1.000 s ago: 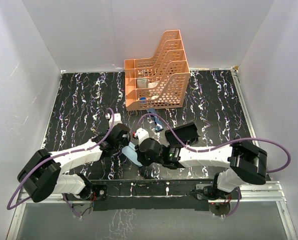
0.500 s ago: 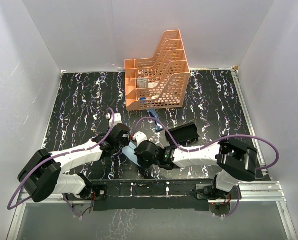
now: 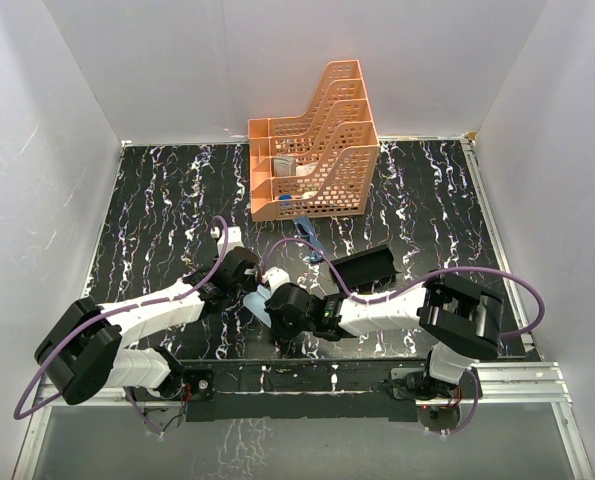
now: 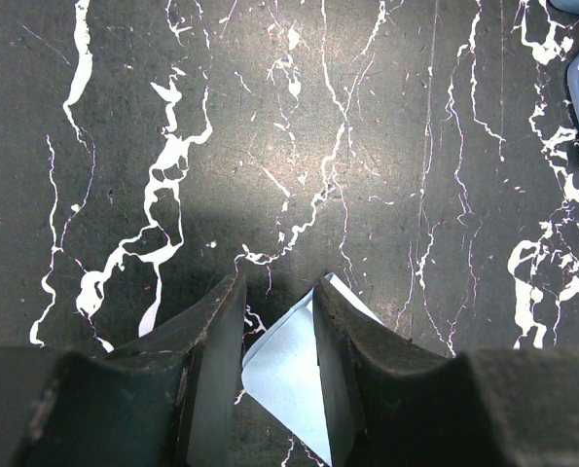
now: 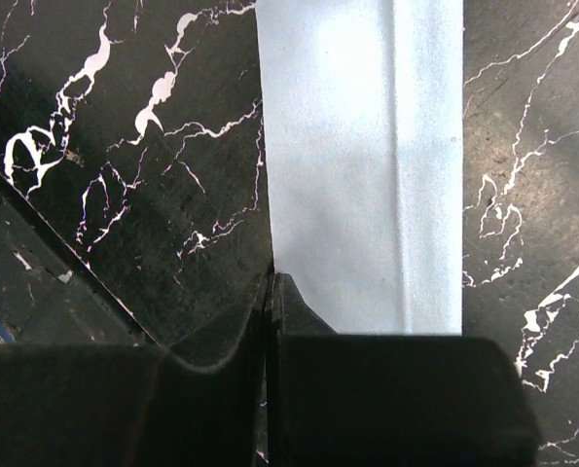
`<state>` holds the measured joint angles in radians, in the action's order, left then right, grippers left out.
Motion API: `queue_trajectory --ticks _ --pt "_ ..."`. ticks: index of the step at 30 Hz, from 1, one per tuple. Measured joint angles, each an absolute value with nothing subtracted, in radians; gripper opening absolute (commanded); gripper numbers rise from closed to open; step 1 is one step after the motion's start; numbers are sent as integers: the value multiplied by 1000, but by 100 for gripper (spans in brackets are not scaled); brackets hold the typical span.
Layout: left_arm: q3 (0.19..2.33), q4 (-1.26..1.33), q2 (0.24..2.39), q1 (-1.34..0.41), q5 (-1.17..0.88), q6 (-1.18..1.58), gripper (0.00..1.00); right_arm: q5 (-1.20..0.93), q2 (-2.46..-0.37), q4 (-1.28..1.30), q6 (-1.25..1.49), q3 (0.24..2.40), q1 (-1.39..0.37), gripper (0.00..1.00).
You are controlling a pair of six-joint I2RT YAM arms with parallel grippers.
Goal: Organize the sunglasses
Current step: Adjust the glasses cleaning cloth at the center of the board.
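The sunglasses (image 3: 312, 246) lie on the tabletop (image 3: 157, 220), farther back and right of both tools. The left tool (image 4: 277, 360) stands apart astride the cloth (image 5: 362, 165) corner; the right tool (image 5: 270, 302) is pressed together at its edge.

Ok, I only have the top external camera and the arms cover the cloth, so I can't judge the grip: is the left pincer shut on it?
Observer: No. In the left wrist view the left pincer is open, and a corner of the pale blue cloth shows in the gap between its fingers.
Operator: And the right one?
Observer: The right pincer is shut, with its tips meeting right at the cloth's edge. I cannot tell whether the edge is caught between them.
Operator: Is the cloth lying smooth?
Observer: Not quite. The right wrist view shows a straight crease running down it, away from the fingertips.
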<state>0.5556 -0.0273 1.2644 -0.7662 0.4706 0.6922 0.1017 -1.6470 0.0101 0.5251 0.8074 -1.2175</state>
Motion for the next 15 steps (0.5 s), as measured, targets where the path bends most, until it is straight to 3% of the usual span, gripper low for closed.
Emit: queue_trajectory --ticks 15 --pt "555 -31 1263 -766 471 694 33 109 -1676 -45 525 808 -1217 0"
